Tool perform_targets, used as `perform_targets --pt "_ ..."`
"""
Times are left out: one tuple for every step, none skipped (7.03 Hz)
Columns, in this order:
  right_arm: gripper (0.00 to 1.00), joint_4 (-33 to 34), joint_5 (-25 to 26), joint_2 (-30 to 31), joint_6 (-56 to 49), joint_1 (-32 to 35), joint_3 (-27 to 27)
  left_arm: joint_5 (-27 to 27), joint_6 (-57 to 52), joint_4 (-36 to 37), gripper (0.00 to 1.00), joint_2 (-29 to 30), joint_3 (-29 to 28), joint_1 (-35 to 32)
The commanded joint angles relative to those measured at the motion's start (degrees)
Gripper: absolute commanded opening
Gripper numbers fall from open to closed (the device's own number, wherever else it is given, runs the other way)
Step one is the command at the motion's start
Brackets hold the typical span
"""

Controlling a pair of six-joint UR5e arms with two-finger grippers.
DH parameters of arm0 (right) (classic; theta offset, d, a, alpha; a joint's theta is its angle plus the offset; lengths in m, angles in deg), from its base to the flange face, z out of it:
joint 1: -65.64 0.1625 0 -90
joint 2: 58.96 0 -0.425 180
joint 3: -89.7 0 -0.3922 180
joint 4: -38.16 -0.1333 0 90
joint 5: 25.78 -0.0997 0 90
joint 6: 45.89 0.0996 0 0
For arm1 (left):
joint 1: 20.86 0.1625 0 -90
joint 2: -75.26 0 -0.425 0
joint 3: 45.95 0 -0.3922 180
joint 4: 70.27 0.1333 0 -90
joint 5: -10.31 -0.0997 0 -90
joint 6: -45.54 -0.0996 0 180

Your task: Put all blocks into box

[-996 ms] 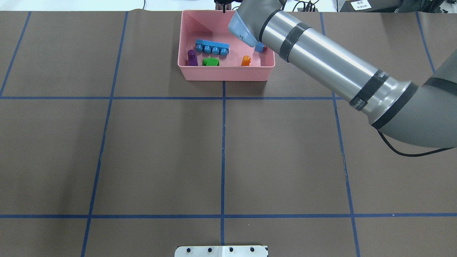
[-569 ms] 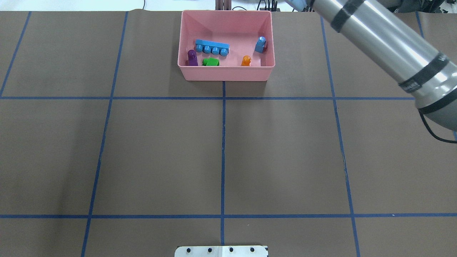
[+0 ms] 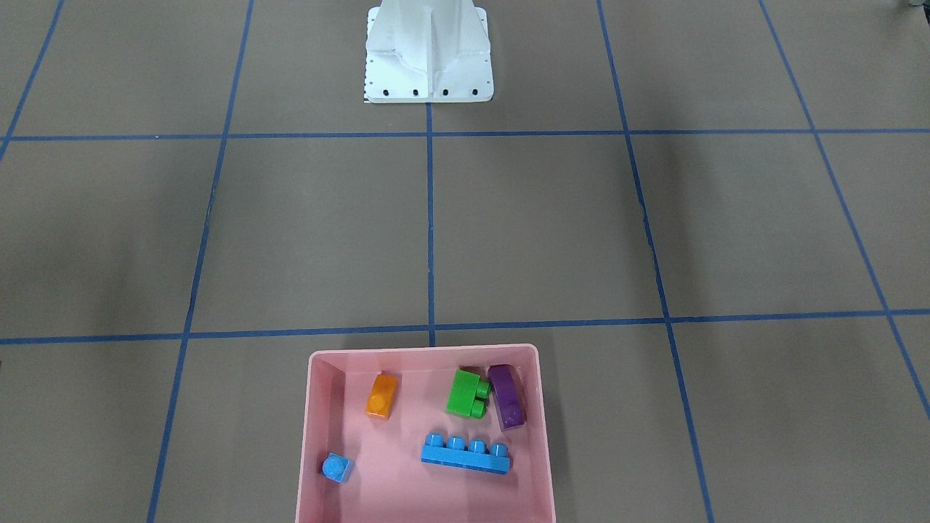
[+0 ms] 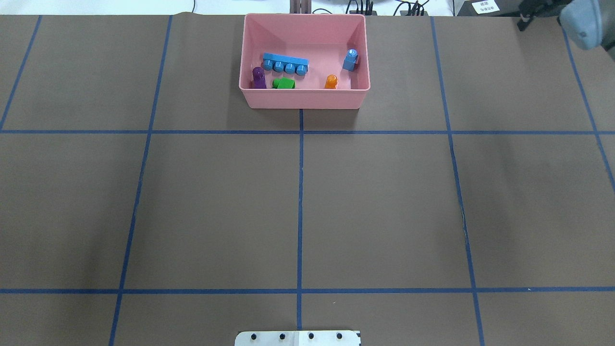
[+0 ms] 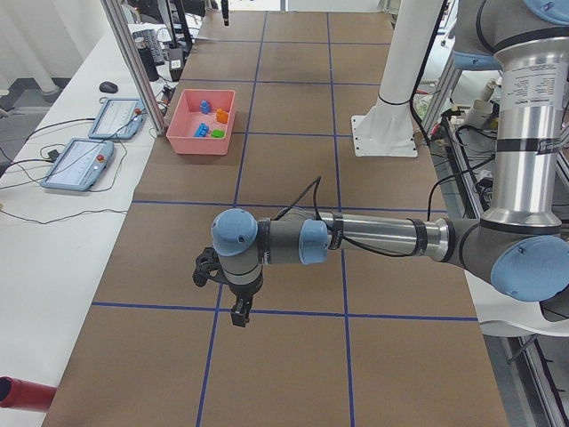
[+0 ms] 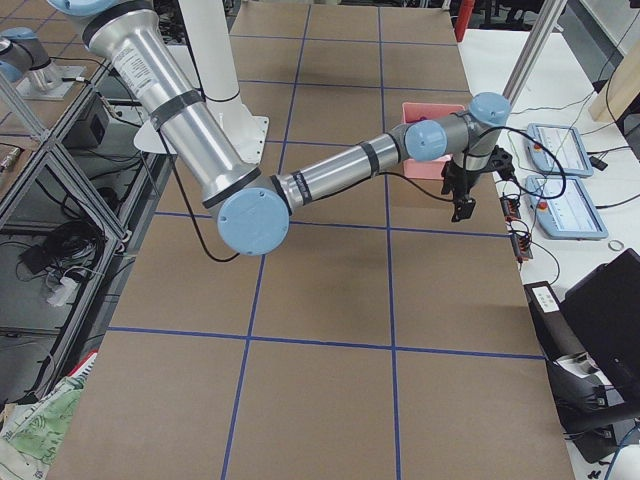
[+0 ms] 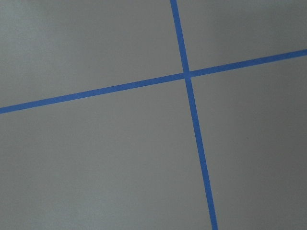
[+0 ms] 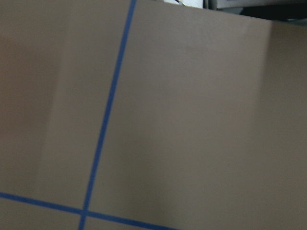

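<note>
Well away from both sets of jaws, at the table's (image 4: 298, 202) far edge, the pink box (image 4: 305, 98) holds all 5 blocks I can find: the long blue bar (image 4: 285, 64), the purple block (image 4: 259, 78), the green block (image 4: 283, 83), the orange block (image 4: 331, 81) and the small blue cube (image 4: 350, 60). No block shows outside it, so I judge the task done, or all but done.

The left jaws hang at the end of the left arm (image 5: 373, 236), pointing down above the table, with the box far off beyond them. Only a side view shows them, so I cannot tell how wide they stand; nothing is seen in them. The right jaws, on the right arm (image 6: 340, 170), hang off to one side of the box, apart from it and raised. Here too I cannot tell their opening. Each wrist view shows brown cover and blue tape lines (image 7: 187, 74) beneath the jaws, the right one also the table's edge and things beyond it.

The risk now lies in travel, not grasping. If the right arm swings across low, its jaws or wrist could clip the box's rim and shove or tip it – the light, glossy blocks would slide or spill. The purple block lies close against the green one and the near wall, and a knock could jolt it loose.
</note>
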Motion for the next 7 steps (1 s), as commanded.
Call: perform_targets --pt "1.0 -0.1 -1.0 15.1 -12.2 5.7 9.6 0.0 -0.4 0.3 1.0 0.3 2.4 0.0" --pt "1.0 0.0 -1.0 20.8 -13.9 7.8 13.4 0.1 -0.6 0.2 1.0 0.2 2.9 0.0" --pt "1.0 -0.1 -0.8 27.1 -14.1 9.3 17.4 0.3 -0.6 0.1 1.0 -0.3 3.4 0.0" --pt "1.0 -0.5 -0.5 33.9 -14.1 11.0 21.6 0.2 -0.6 0.2 1.0 -0.5 4.5 0.0" --pt "1.0 -0.6 -0.3 39.7 -13.9 11.2 24.6 0.3 -0.6 0.0 1.0 -0.6 4.5 -0.1" --pt "1.0 -0.6 -0.1 41.0 -13.4 11.2 25.4 0.3 -0.6 0.0 1.0 -0.7 4.8 -0.1" --pt "1.0 -0.6 0.0 40.7 -13.1 11.1 25.4 0.3 -0.6 -0.3 1.0 -0.8 4.7 0.0"
